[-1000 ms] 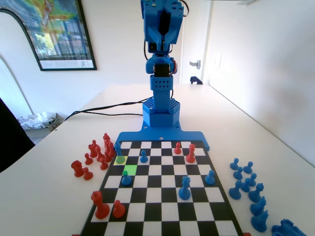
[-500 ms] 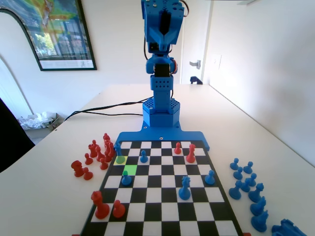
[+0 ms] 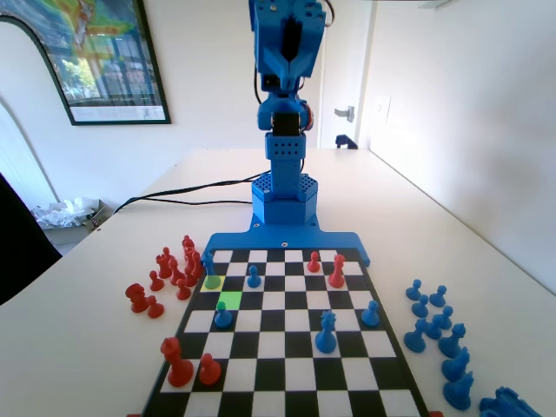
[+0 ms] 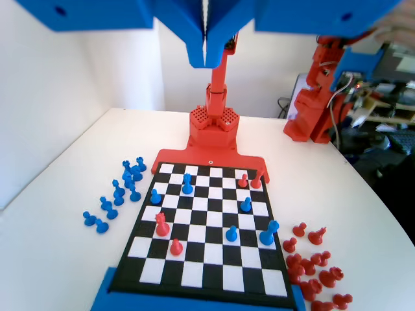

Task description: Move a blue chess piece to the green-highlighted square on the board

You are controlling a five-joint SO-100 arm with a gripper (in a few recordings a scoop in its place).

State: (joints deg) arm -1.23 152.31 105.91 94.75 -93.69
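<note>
My gripper [image 4: 206, 59] hangs high above the board [image 4: 194, 285], jaws pressed together with nothing between them. In the fixed view the blue arm [image 3: 285, 130] stands folded upright at the far end. A slim blue chess piece [image 3: 208, 264] stands on the yellow-highlighted square [image 3: 214, 282] at the board's left edge; in the wrist view it is the blue piece [image 4: 268, 232] at the right. The green-highlighted square [image 3: 229, 300] lies bare, diagonally in front of it. Small blue pawns [image 3: 253, 276] [image 3: 223, 314] stand close by.
On the board also stand a taller blue piece [image 3: 326, 332], another blue pawn [image 3: 371, 313] and red pieces [image 3: 337, 271] [image 3: 176, 361]. Spare red pieces [image 3: 169, 269] cluster off the left edge, spare blue ones [image 3: 434, 326] off the right.
</note>
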